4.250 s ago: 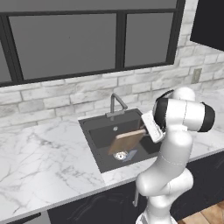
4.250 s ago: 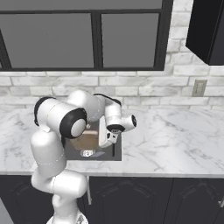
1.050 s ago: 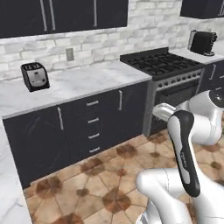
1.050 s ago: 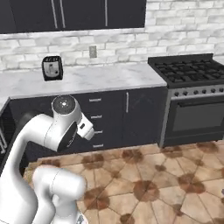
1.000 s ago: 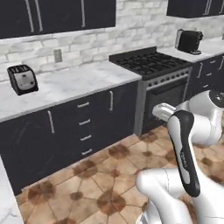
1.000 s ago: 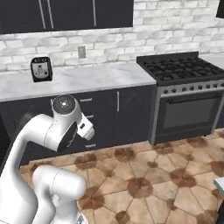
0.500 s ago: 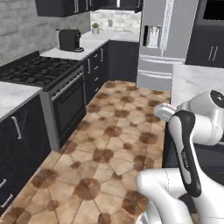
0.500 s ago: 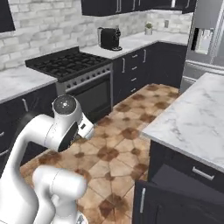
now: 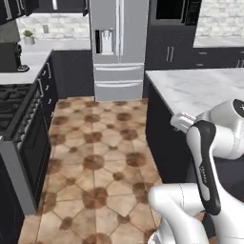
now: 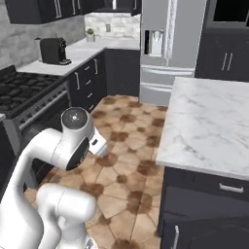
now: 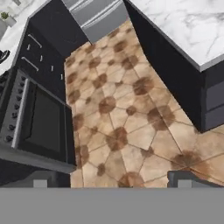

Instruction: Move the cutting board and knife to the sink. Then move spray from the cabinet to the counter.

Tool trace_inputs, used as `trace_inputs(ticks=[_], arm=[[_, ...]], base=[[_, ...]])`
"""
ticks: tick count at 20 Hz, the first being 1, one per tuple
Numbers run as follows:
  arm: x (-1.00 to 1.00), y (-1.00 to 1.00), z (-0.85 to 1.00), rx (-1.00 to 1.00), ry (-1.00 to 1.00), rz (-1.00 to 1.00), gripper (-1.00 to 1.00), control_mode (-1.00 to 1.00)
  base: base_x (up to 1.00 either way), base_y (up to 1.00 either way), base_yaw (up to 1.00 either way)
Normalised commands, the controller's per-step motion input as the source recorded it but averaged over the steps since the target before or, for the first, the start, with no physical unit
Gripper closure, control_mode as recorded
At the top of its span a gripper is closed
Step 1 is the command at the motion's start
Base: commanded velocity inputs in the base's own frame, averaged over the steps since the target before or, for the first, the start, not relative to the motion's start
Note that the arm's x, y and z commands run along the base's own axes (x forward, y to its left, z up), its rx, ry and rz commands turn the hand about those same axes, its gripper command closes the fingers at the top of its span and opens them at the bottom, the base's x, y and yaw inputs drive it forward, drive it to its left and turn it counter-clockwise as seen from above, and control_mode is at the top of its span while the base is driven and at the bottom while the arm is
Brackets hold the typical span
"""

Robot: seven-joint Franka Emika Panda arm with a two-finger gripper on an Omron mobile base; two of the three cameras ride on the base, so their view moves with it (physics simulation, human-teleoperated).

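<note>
The cutting board, the knife, the sink and the spray are out of view. My gripper (image 11: 113,180) hangs over the tiled floor, open, with nothing between its dark fingertips (image 11: 188,178). The arm is folded close to the base. A white marble counter (image 9: 200,88) on black base units stands to the right, seen too as a counter (image 10: 214,121) in the right base view and as a counter (image 11: 183,22) at the top right of the hand view. Dark wall cabinets (image 10: 44,9) hang at the far left.
A steel fridge (image 9: 119,47) stands at the far end of the aisle. A black stove (image 10: 29,92) lines the left side, with a coffee machine (image 10: 52,51) on the counter beyond it. Brown tiled floor (image 9: 95,157) runs between the stove and the island.
The whole picture has swung: the base has turned from the stove wall towards the fridge and the island. The arm keeps the same folded pose and the gripper stays open.
</note>
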Motion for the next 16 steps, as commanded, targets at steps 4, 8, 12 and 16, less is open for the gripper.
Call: trace_inputs(ticks=[4, 8, 12, 16], arm=[[0.0, 0.0, 0.0, 0.0, 0.0, 0.0, -1.0, 1.0], [0.0, 0.0, 0.0, 0.0, 0.0, 0.0, -1.0, 1.0], [0.0, 0.0, 0.0, 0.0, 0.0, 0.0, -1.0, 1.0], [0.0, 0.0, 0.0, 0.0, 0.0, 0.0, -1.0, 1.0]], base=[[1.0, 1.0, -0.39], [1.0, 1.0, -0.15], [1.0, 0.99, 0.02], [1.0, 0.41, 0.01]])
